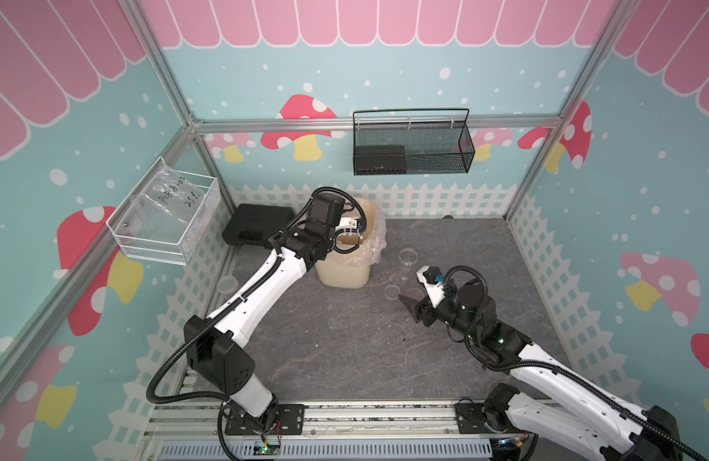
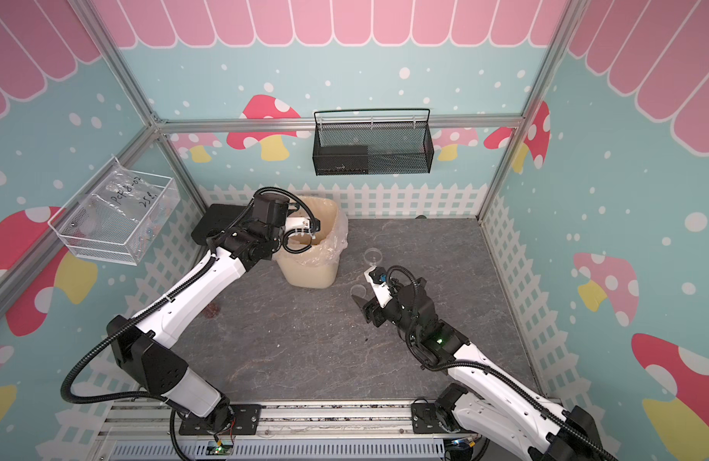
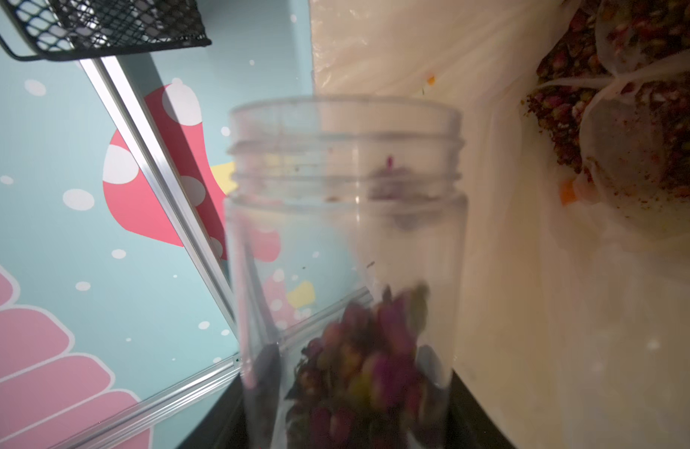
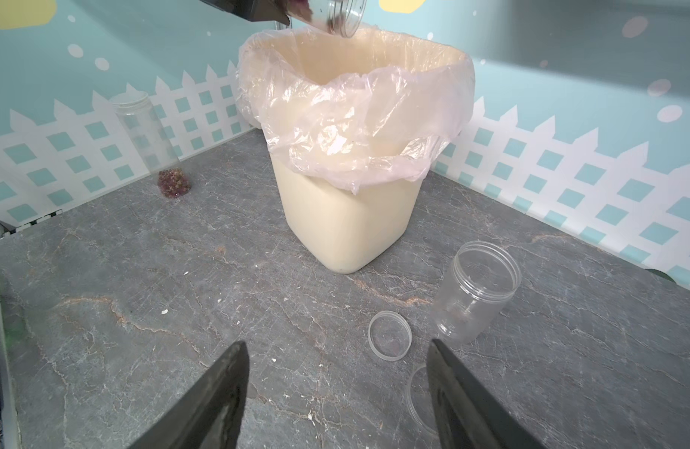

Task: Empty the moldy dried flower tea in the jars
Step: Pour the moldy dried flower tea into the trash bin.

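The left arm [image 1: 261,287] and the right arm [image 1: 544,371] have smooth white shells with black joints, and a black ribbed cable [image 1: 165,369] runs along each one. Each arm stands on a black plate [image 1: 291,419] with screws. A small green light [image 1: 501,341] glows on the right arm, and the right gripper [image 4: 336,343] has black pointed fingers [image 4: 207,400].

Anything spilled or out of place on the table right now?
Nothing major. Pale crumbs dot the table near the waste bin. The left gripper holds its jar over the bin with the tea inside; none looks spilled.
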Controlling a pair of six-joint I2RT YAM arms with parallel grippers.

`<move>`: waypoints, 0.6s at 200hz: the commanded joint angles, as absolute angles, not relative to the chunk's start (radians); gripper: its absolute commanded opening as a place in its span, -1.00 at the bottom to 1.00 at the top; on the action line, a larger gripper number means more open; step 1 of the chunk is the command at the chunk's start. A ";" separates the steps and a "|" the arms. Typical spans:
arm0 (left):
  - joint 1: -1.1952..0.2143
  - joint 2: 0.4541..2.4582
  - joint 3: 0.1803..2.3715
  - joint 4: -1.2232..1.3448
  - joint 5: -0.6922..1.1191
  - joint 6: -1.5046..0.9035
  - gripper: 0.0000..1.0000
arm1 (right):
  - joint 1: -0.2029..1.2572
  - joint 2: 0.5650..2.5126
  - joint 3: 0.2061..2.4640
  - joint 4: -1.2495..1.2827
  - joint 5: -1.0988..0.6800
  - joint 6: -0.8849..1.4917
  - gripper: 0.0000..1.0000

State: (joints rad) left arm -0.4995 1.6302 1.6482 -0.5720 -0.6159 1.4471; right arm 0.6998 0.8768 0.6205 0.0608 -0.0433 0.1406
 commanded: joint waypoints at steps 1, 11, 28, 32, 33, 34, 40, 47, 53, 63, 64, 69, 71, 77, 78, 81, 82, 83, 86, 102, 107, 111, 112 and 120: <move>-0.488 1.639 1.713 -0.511 -0.651 1.622 -1.00 | 0.696 0.855 0.602 0.077 -0.054 0.157 0.46; -0.486 1.646 1.730 -0.507 -0.656 1.642 -1.00 | 0.696 0.853 0.598 0.078 -0.055 0.157 0.46; -0.481 1.648 1.725 -0.474 -0.666 1.712 -1.00 | 0.696 0.853 0.595 0.077 -0.059 0.157 0.46; -0.479 1.648 1.721 -0.466 -0.665 1.728 -1.00 | 0.697 0.854 0.595 0.077 -0.060 0.157 0.46; -0.479 1.648 1.720 -0.466 -0.665 1.731 -1.00 | 0.696 0.854 0.595 0.077 -0.060 0.158 0.46; -0.478 1.648 1.721 -0.464 -0.664 1.734 -1.00 | 0.696 0.854 0.595 0.077 -0.061 0.157 0.46; -0.475 1.650 1.718 -0.458 -0.657 1.750 -1.00 | 0.697 0.854 0.594 0.077 -0.063 0.157 0.46; -0.470 1.650 1.718 -0.457 -0.645 1.761 -1.00 | 0.696 0.854 0.594 0.076 -0.064 0.157 0.46; -0.466 1.651 1.717 -0.457 -0.637 1.770 -1.00 | 0.697 0.853 0.594 0.074 -0.067 0.157 0.46; -0.460 1.652 1.714 -0.458 -0.626 1.788 -1.00 | 0.696 0.853 0.594 0.074 -0.071 0.157 0.46; -0.459 1.651 1.714 -0.457 -0.624 1.791 -1.00 | 0.696 0.853 0.594 0.074 -0.071 0.157 0.46; -0.455 1.651 1.711 -0.457 -0.617 1.799 -1.00 | 0.696 0.852 0.594 0.072 -0.072 0.157 0.46; -0.453 1.651 1.710 -0.457 -0.613 1.800 -1.00 | 0.696 0.853 0.594 0.071 -0.072 0.157 0.46; -0.449 1.650 1.706 -0.457 -0.600 1.812 -1.00 | 0.696 0.852 0.595 0.068 -0.074 0.157 0.46; -0.448 1.649 1.705 -0.457 -0.598 1.813 -1.00 | 0.697 0.853 0.595 0.069 -0.074 0.157 0.46; -0.445 1.649 1.702 -0.458 -0.591 1.821 -1.00 | 0.696 0.850 0.595 0.068 -0.076 0.159 0.46; -0.444 1.648 1.702 -0.459 -0.588 1.823 -1.00 | 0.697 0.851 0.595 0.068 -0.076 0.159 0.46; -0.443 1.648 1.701 -0.458 -0.585 1.824 -1.00 | 0.698 0.850 0.595 0.067 -0.076 0.158 0.46; -0.441 1.646 1.698 -0.457 -0.580 1.832 -1.00 | 0.697 0.849 0.595 0.066 -0.076 0.158 0.46; -0.431 1.644 1.689 -0.456 -0.553 1.871 -1.00 | 0.696 0.846 0.594 0.064 -0.085 0.162 0.46; -0.428 1.646 1.689 -0.455 -0.546 1.880 -1.00 | 0.696 0.846 0.594 0.064 -0.086 0.163 0.45; -0.427 1.646 1.688 -0.451 -0.543 1.888 -1.00 | 0.697 0.845 0.594 0.064 -0.087 0.164 0.45; -0.427 1.647 1.687 -0.449 -0.542 1.890 -1.00 | 0.697 0.844 0.594 0.064 -0.088 0.164 0.46; -0.423 1.646 1.682 -0.439 -0.532 1.906 -1.00 | 0.696 0.844 0.592 0.063 -0.089 0.166 0.46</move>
State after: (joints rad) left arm -0.4370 1.6505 1.6936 -0.4767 -0.5915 1.7668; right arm 0.6998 0.8608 0.6029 0.0601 -0.0700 0.1482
